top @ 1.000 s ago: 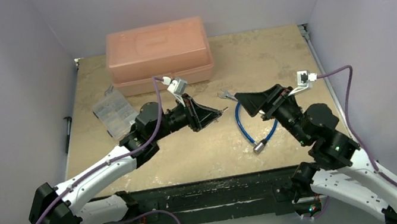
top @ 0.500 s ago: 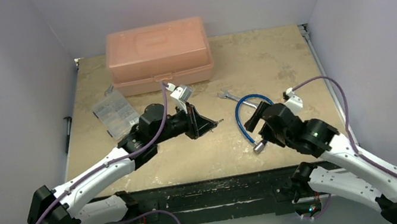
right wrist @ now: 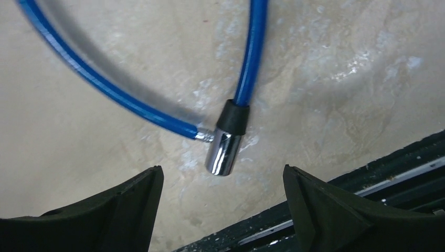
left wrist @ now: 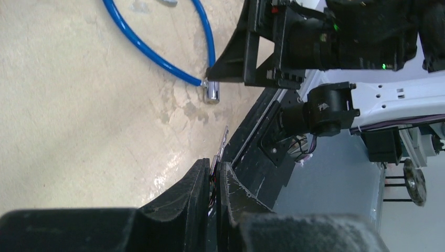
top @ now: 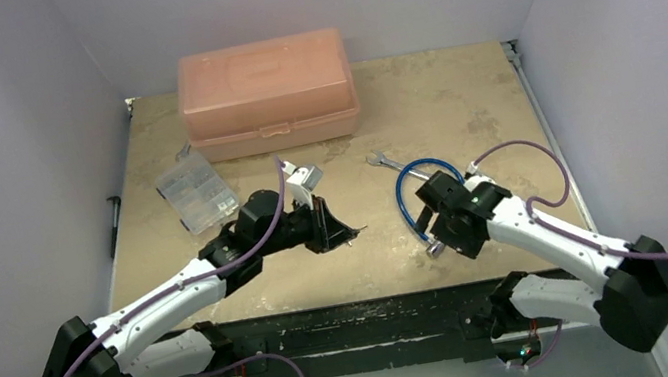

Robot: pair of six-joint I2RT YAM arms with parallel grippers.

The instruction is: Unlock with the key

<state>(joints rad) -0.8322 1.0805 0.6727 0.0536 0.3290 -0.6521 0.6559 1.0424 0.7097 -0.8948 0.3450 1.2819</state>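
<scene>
- Key (left wrist: 225,140): only a thin metal sliver shows past the left gripper (left wrist: 214,167) jaws. The head is hidden between them, and in the top view it is a mere speck.
- Blue cable lock (right wrist: 223,149): loop cut off by the upper edge in both wrist views, and partly under the right gripper (top: 439,224) from above.
- Clear compartment box (top: 196,190): contents too small to tell.
- Small metal item (top: 376,158) beyond the loop: an open-end wrench.
</scene>
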